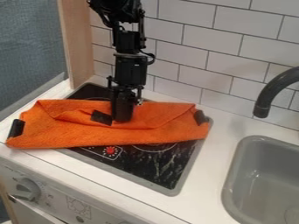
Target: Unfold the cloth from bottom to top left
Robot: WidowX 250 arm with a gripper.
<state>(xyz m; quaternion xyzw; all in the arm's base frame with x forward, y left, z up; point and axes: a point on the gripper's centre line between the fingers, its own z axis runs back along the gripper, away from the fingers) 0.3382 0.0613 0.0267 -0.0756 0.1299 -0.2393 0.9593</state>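
In the camera view, the orange cloth [70, 135] lies folded and creased over the stovetop [158, 164], black patches [101, 117] at both ends and near mid-length. Its long axis runs left-right, nearly level. Above its middle, the gripper [122, 119] points down, apart or together I cannot tell.

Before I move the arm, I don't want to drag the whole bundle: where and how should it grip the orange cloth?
I'd pinch the orange cloth at the black patch near its middle, coming down from above. The patch seems to mark a corner folded inward on top, and the end effector is right beside it.
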